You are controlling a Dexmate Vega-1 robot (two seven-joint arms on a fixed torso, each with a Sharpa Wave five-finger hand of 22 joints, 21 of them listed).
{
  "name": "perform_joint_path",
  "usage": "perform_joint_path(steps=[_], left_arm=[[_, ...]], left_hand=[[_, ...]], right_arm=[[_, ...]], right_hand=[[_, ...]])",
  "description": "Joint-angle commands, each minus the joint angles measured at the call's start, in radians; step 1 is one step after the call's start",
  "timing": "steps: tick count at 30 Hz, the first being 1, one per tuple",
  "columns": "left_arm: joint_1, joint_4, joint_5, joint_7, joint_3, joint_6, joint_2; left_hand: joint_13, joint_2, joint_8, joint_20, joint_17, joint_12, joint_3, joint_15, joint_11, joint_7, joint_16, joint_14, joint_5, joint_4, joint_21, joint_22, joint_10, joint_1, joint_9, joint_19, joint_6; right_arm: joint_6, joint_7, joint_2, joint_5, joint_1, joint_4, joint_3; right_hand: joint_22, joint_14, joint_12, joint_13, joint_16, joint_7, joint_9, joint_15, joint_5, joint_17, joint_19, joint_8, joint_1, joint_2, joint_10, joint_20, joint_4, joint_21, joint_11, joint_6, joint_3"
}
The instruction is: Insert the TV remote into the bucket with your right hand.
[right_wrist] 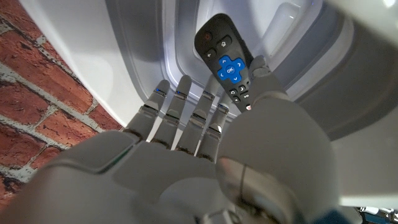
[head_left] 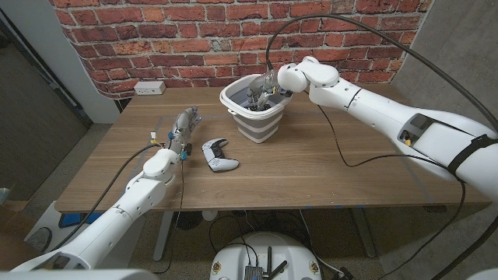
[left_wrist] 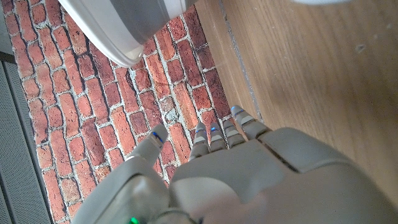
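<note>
Pinched by the right hand [right_wrist: 249, 155] inside the bucket [right_wrist: 143, 56], the TV remote [right_wrist: 225, 62] could be dragged back out — if not released before withdrawal.

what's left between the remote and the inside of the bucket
Nothing visible. The right hand holds the black TV remote with blue buttons inside the white-and-grey collapsible bucket, and the bucket's white inner wall beyond it looks bare.
</note>
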Motion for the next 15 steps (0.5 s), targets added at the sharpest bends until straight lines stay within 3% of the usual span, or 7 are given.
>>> perform_joint_path(steps=[1, 3, 6, 7, 9, 13, 15], left_arm=[[0.013, -0.011, -0.006, 0.003, -0.003, 0.004, 0.003], [0.013, -0.010, -0.007, 0.001, -0.002, 0.003, 0.002], [0.014, -0.012, -0.007, 0.002, -0.001, 0.005, 0.002], [0.015, -0.011, -0.008, 0.001, -0.002, 0.004, 0.002], [0.016, -0.011, -0.008, 0.002, -0.001, 0.003, 0.001], [0.017, -0.013, -0.007, 0.004, 0.000, 0.006, 0.002], [0.017, -0.012, -0.009, 0.001, 0.000, 0.003, 0.001]], left_hand=[[0.004, 0.087, 0.003, -0.034, 0.002, 0.002, 0.001, 0.000, -0.001, -0.001, 0.003, 0.000, 0.000, -0.002, 0.002, 0.006, 0.001, 0.006, 0.006, 0.004, 0.009], [0.004, 0.087, 0.004, -0.035, 0.002, 0.002, 0.001, 0.000, 0.000, -0.001, 0.003, 0.000, 0.000, -0.001, 0.002, 0.006, 0.001, 0.006, 0.006, 0.004, 0.011], [0.004, 0.087, 0.004, -0.034, 0.002, 0.002, 0.001, 0.001, -0.001, -0.001, 0.003, 0.001, 0.000, -0.001, 0.002, 0.006, 0.001, 0.006, 0.006, 0.004, 0.012], [0.004, 0.087, 0.004, -0.035, 0.002, 0.002, 0.001, 0.001, -0.001, -0.001, 0.003, 0.001, 0.000, -0.001, 0.002, 0.006, 0.001, 0.006, 0.006, 0.004, 0.011], [0.004, 0.087, 0.004, -0.034, 0.002, 0.002, 0.002, 0.001, -0.001, -0.001, 0.003, 0.001, 0.000, -0.001, 0.002, 0.006, 0.001, 0.006, 0.006, 0.004, 0.012], [0.004, 0.088, 0.005, -0.034, 0.002, 0.002, 0.002, 0.000, 0.000, 0.001, 0.003, 0.000, 0.000, 0.000, 0.002, 0.006, 0.001, 0.005, 0.006, 0.004, 0.015], [0.004, 0.088, 0.005, -0.034, 0.002, 0.002, 0.002, 0.001, -0.001, 0.002, 0.003, 0.001, 0.000, 0.000, 0.002, 0.006, 0.001, 0.006, 0.006, 0.004, 0.016]], right_arm=[[-0.032, 0.021, -0.009, -0.040, -0.025, -0.039, -0.019], [-0.035, 0.033, -0.008, -0.043, -0.024, -0.041, -0.020], [-0.039, 0.046, -0.010, -0.047, -0.026, -0.049, -0.021], [-0.040, 0.054, -0.010, -0.047, -0.025, -0.051, -0.021], [-0.044, 0.058, -0.013, -0.055, -0.027, -0.059, -0.022], [-0.054, 0.089, -0.014, -0.059, -0.024, -0.072, -0.021], [-0.057, 0.107, -0.014, -0.059, -0.021, -0.075, -0.020]], right_hand=[[0.000, -0.022, -0.015, -0.002, -0.010, -0.014, 0.001, -0.145, -0.011, 0.006, -0.014, -0.022, -0.012, -0.027, 0.007, 0.009, 0.004, -0.004, -0.023, -0.020, -0.012], [0.000, -0.031, -0.024, -0.002, -0.013, -0.007, 0.001, -0.135, -0.016, 0.006, -0.018, -0.028, -0.011, -0.033, -0.013, 0.013, 0.004, -0.004, -0.021, -0.034, -0.015], [0.000, -0.053, -0.047, 0.000, -0.021, -0.001, 0.001, -0.119, -0.026, 0.010, -0.024, -0.048, -0.016, -0.039, -0.066, 0.021, 0.010, -0.003, 0.005, -0.074, -0.021], [0.001, -0.067, -0.064, -0.001, -0.026, 0.003, 0.001, -0.113, -0.032, 0.013, -0.032, -0.067, -0.023, -0.039, -0.103, 0.027, 0.014, -0.004, 0.013, -0.113, -0.025], [0.001, -0.080, -0.074, -0.001, -0.031, 0.007, 0.000, -0.108, -0.037, 0.015, -0.036, -0.080, -0.027, -0.043, -0.127, 0.034, 0.015, -0.003, 0.022, -0.139, -0.030], [0.001, -0.127, -0.117, -0.007, -0.053, 0.026, -0.001, -0.073, -0.051, 0.020, -0.053, -0.142, -0.035, -0.048, -0.235, 0.058, 0.018, -0.003, 0.054, -0.263, -0.038], [0.001, -0.168, -0.135, -0.007, -0.075, 0.043, -0.003, -0.032, -0.060, 0.020, -0.062, -0.181, -0.048, -0.057, -0.304, 0.074, 0.020, -0.003, 0.082, -0.329, -0.047]])
